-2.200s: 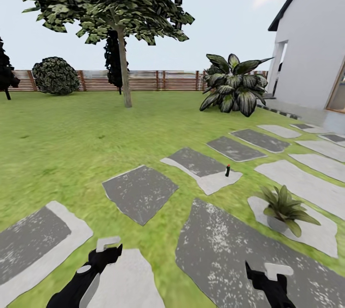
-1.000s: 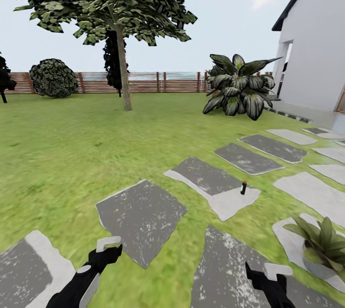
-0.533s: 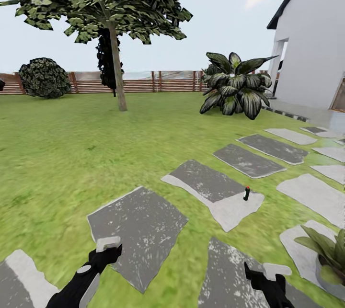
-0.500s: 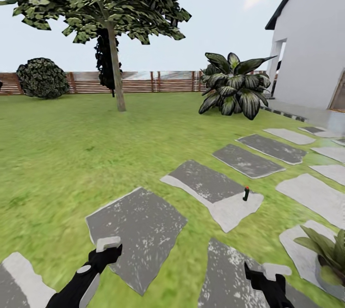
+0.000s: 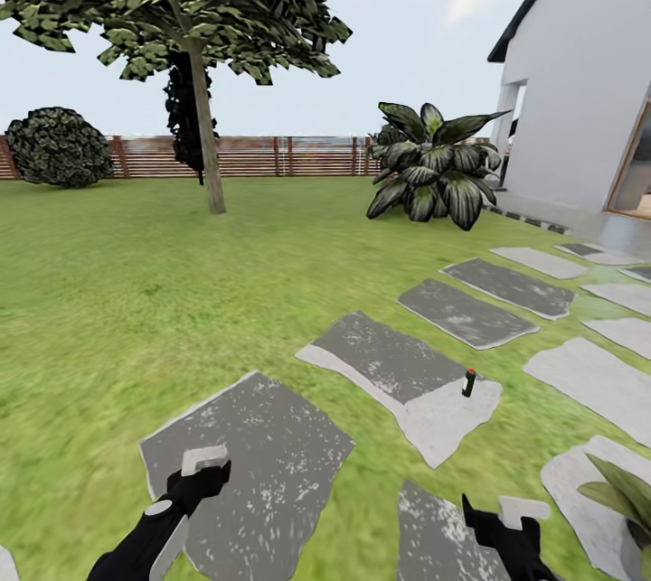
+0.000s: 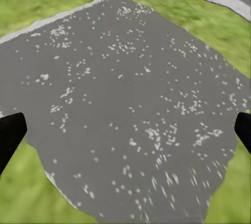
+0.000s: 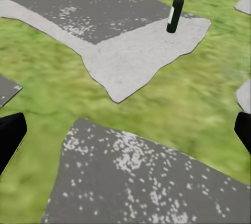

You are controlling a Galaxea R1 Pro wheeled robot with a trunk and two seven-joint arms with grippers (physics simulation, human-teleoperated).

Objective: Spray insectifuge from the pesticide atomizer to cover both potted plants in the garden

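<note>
Left tool (image 5: 206, 462) and right tool (image 5: 511, 511) held low and forward over stepping stones (image 5: 258, 450), both spread wide, pesticide atomizer (image 5: 468, 382) upright on far-right stone, potted plant (image 5: 624, 495) cut off at right edge

the head camera is looking forward over the lawn (image 5: 117, 292); both wrist cameras are facing down, close above stepping stones (image 6: 125, 114), the right one sharing the pesticide atomizer (image 7: 174, 13).

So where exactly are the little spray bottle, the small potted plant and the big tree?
pesticide atomizer (image 7: 175, 14), right wrist view, on its dark body beside the white label.
potted plant (image 5: 624, 492), head view, on its green leaves at the picture's lower right edge.
tree (image 5: 207, 140), head view, on its trunk.
</note>
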